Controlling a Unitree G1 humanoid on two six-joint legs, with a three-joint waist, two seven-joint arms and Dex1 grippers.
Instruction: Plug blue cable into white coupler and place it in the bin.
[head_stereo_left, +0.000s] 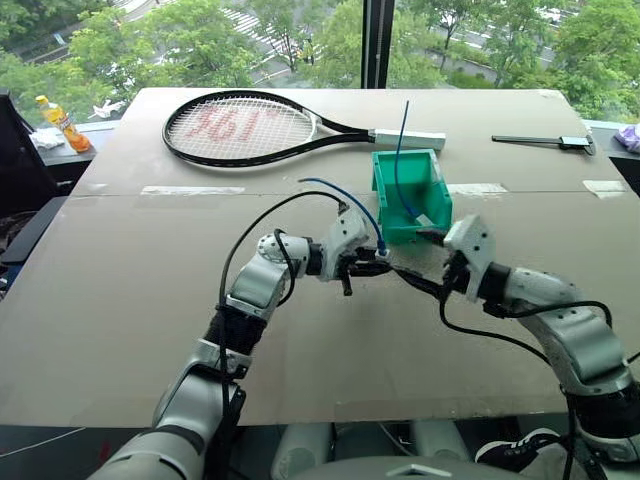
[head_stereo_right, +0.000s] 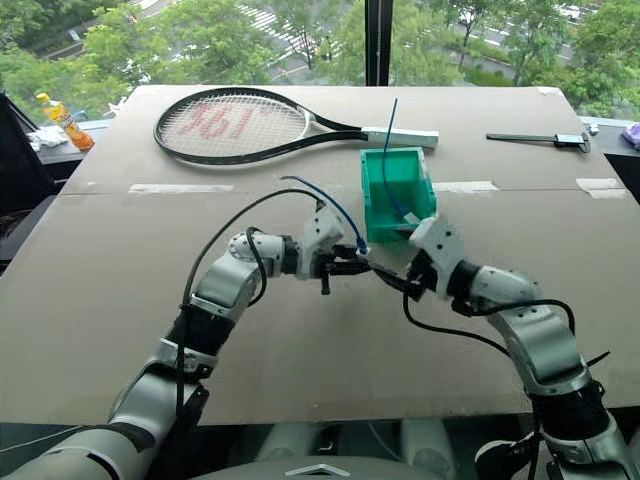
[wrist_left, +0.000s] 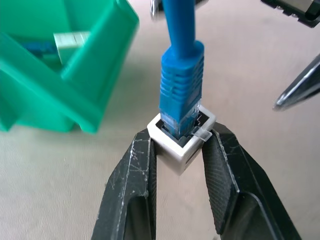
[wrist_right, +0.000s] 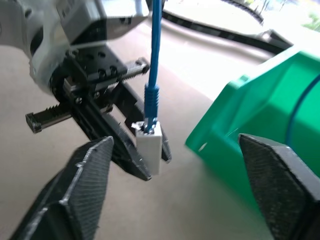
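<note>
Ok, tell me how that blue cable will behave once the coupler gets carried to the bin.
The blue cable arcs freely above the white coupler, so it will probably flop and trail. It looks thin and light, unlikely to drag on the left gripper. Its loose end might snag the bin rim.

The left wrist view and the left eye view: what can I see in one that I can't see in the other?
Left wrist view alone: up close, the short blue cable's plug sits in the tiny white plastic coupler's socket, and the left gripper's black fingers squeeze the coupler.

Left eye view alone: the black tennis racket, an orange bottle, trees through the window, and the right gripper open beside the bin.

Both: the small teal-green plastic bin, which already holds another blue cable, and the tan tabletop.
</note>
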